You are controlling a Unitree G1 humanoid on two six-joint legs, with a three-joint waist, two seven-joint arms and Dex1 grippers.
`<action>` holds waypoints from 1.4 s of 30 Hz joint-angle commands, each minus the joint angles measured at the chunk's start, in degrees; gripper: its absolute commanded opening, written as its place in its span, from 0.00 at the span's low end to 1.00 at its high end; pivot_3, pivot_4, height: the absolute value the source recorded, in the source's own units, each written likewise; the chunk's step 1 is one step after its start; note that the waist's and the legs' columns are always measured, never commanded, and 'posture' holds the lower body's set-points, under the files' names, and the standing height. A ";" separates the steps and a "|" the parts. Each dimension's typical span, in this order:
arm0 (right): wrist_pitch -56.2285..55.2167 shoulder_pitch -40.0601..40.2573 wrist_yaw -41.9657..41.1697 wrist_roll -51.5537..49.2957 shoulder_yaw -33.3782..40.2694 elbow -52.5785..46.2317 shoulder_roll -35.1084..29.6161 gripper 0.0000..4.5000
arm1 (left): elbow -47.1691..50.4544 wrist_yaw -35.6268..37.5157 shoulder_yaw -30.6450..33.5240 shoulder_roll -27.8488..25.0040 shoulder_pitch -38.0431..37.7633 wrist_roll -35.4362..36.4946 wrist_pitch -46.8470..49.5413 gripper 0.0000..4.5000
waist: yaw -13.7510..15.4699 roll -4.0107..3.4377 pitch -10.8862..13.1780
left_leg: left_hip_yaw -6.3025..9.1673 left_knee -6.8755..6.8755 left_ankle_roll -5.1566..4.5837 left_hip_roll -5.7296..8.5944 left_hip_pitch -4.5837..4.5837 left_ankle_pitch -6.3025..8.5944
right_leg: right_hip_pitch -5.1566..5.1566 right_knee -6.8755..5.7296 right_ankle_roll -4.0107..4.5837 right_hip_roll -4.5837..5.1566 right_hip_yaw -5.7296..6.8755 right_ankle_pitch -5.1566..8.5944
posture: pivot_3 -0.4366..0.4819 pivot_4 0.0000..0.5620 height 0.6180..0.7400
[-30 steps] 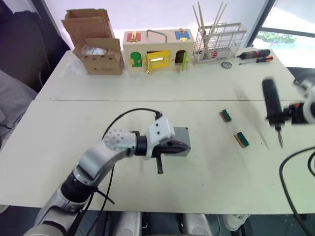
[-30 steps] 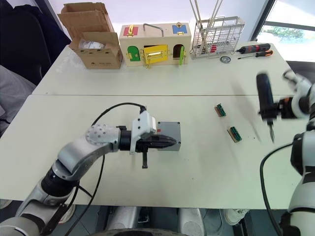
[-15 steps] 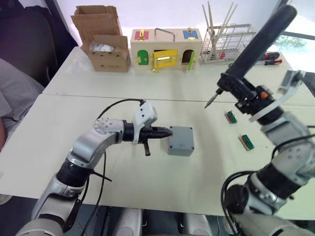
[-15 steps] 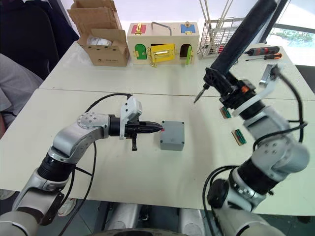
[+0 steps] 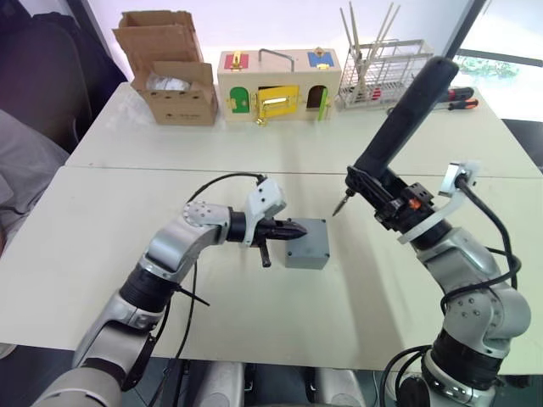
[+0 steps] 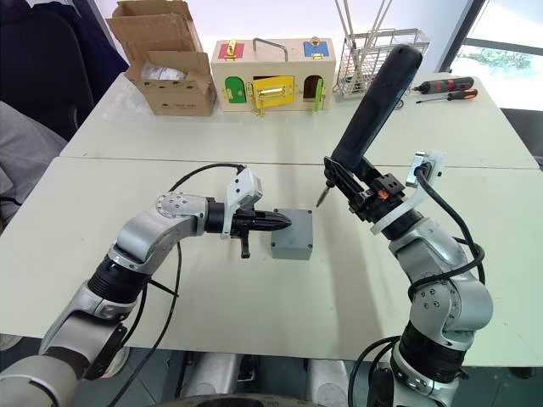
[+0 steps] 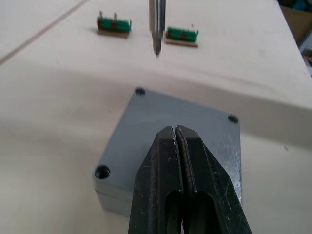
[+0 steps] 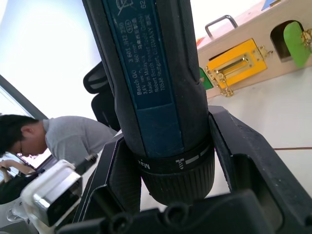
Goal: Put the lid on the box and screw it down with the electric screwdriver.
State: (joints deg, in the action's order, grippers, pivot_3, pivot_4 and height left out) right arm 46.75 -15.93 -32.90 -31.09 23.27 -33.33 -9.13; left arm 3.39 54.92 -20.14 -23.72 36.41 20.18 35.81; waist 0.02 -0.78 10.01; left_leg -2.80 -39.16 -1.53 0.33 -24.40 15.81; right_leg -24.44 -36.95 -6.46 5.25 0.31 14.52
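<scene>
We see the box (image 5: 307,243) sitting near the middle of the front table (image 5: 102,254), with the lid (image 7: 180,122) already lying flat on top of it, corner screw holes showing. Our left gripper (image 5: 295,231) has its fingers pressed together, their tips over the lid's left part; whether they touch it we cannot quite tell. Our right gripper (image 8: 165,185) clamps the electric screwdriver (image 5: 397,136), held tilted with its bit in the air just beyond the box's far right corner, apart from the lid. Bare tabletop lies open around the box on every side. Two small green connectors (image 5: 405,219) lie well to its right.
</scene>
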 commanded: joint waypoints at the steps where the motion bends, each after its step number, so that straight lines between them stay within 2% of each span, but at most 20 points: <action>1: -4.94 0.11 0.73 -0.88 -2.81 -0.38 -0.83 0.41 | 0.10 1.53 -1.60 -0.77 0.21 -2.12 -1.54 0.00 | -0.04 0.00 0.00 | -0.01 0.00 0.01 0.00 0.00 0.00 | 0.00 0.00 0.00 0.00 0.00 0.00 | 0.48 0.27 0.92; 11: -10.30 1.81 2.89 -1.45 -6.65 2.93 -2.57 0.41 | 2.61 1.96 -1.20 -1.06 -1.19 -2.04 -0.49 0.00 | 0.38 0.01 -0.01 | -0.01 -0.04 0.01 0.00 0.00 -0.01 | 0.00 0.08 0.00 0.02 -0.01 0.00 | 0.48 0.27 0.92; 30: -13.09 4.67 4.78 -5.37 -7.20 5.74 -6.36 0.41 | 3.65 1.42 -0.83 -1.04 -1.71 -2.24 0.15 0.00 | 0.58 0.06 -0.04 | -0.01 -0.05 0.01 0.00 0.01 -0.01 | 0.01 0.08 0.00 0.02 -0.02 0.00 | 0.48 0.27 0.92; 42: -17.19 5.08 5.80 -2.86 -9.49 8.19 -7.66 0.41 | 3.75 1.48 -1.19 -0.75 -1.78 -2.41 0.00 0.00 | 0.60 0.13 -0.08 | -0.01 -0.05 0.01 0.00 0.03 -0.01 | 0.03 0.08 0.00 0.02 -0.02 0.00 | 0.48 0.27 0.92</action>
State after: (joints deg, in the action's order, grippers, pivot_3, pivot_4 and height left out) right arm 30.89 -11.01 -27.37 -34.39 13.63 -24.90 -16.37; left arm 6.04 56.23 -21.20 -24.31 35.36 18.03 35.62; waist 0.62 -0.65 9.93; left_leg -2.81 -39.21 -1.51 0.33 -24.37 15.81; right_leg -24.41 -36.87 -6.46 5.27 0.30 14.52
